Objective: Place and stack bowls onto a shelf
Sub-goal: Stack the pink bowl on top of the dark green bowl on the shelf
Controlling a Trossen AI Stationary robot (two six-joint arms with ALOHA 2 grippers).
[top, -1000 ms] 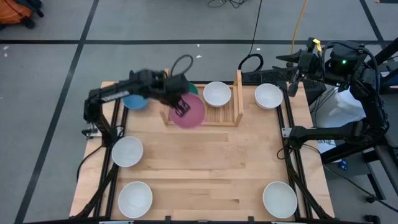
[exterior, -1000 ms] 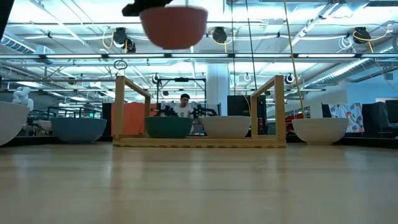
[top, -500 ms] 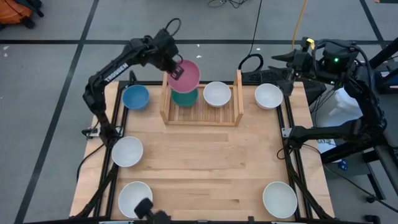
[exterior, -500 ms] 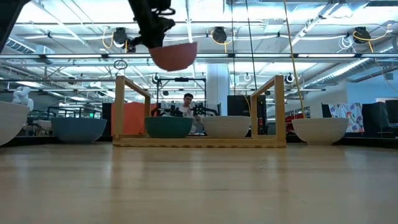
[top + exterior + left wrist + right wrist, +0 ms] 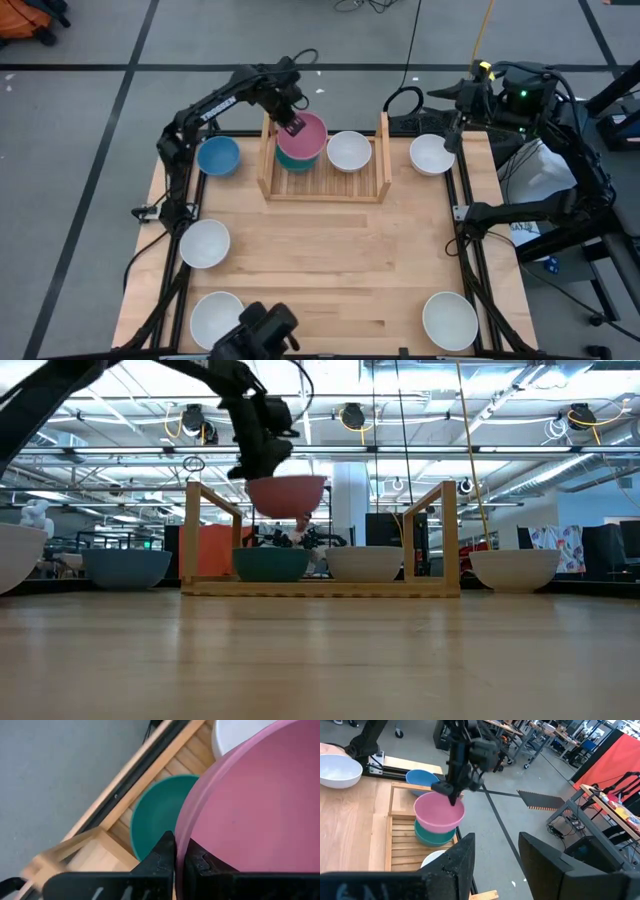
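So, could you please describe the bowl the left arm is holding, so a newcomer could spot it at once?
Find the small wooden shelf at the table's far edge. Above its left end, the left end effector pinches a bowl's rim, holding it just over a teal bowl on the slats. It is the only pink bowl, and the only one lifted.

A robotics lab: ceiling trusses [image 5: 480, 452], equipment benches [image 5: 555, 732], a seated person [image 5: 303, 530].

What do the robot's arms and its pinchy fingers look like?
Both arms are dark, thin and jointed. The left arm has white lettering along one link and a black cable looping near its wrist. The left gripper has two flat black fingers. The right gripper has two chunky black fingers too.
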